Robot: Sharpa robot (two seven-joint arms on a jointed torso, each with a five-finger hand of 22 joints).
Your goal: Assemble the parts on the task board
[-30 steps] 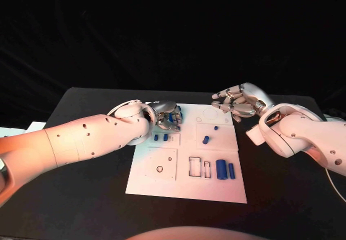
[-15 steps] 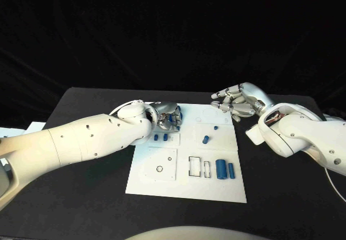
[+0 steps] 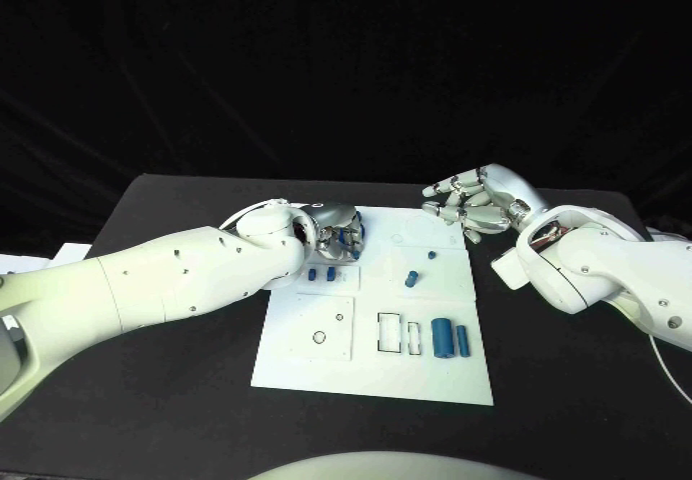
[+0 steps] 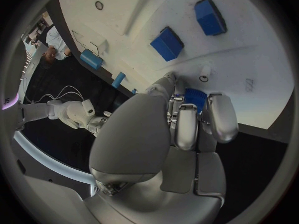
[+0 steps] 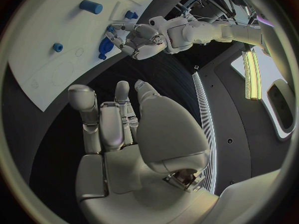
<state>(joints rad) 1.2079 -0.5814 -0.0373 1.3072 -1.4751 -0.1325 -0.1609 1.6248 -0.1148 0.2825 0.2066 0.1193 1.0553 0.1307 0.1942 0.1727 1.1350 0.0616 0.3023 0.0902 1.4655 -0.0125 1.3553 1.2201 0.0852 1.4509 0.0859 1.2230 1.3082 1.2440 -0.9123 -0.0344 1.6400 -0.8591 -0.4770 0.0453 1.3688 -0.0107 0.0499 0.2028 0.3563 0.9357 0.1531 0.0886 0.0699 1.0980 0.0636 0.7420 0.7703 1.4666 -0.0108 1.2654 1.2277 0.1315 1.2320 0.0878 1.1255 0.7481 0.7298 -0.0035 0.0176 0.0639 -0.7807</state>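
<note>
The flat white rectangular task board [image 3: 378,345] lies in the middle of the black table [image 3: 159,380] and serves as the landmark for all positions below.

Left hand: the silver left hand [image 3: 335,238] sits over the board's far left corner, palm turned down toward the plate. In the left wrist view the fingers [image 4: 187,127] lie close together and curl down onto a small blue toothed part [image 4: 195,96], which is pinched between them and the thumb right at the board's surface. Whether this part is seated in a recess cannot be told.

Right hand: the silver right hand [image 3: 476,203] hovers just past the board's far right corner, above the table and apart from the plate. Its fingers [image 5: 106,127] are bent inward, side by side, and enclose nothing.

Parts on the board:
- Two small blue blocks [image 3: 320,272] lie side by side near the left edge, just in front of the left hand.
- A short blue upright peg [image 3: 431,255] and a small blue cylinder [image 3: 411,279] stand near the board's middle, slightly toward the right edge.
- A long blue cylinder [image 3: 441,339] and a narrower blue bar [image 3: 463,338] lie parallel near the right edge, toward the near side, beside a black-outlined rectangular slot [image 3: 391,333]
</note>
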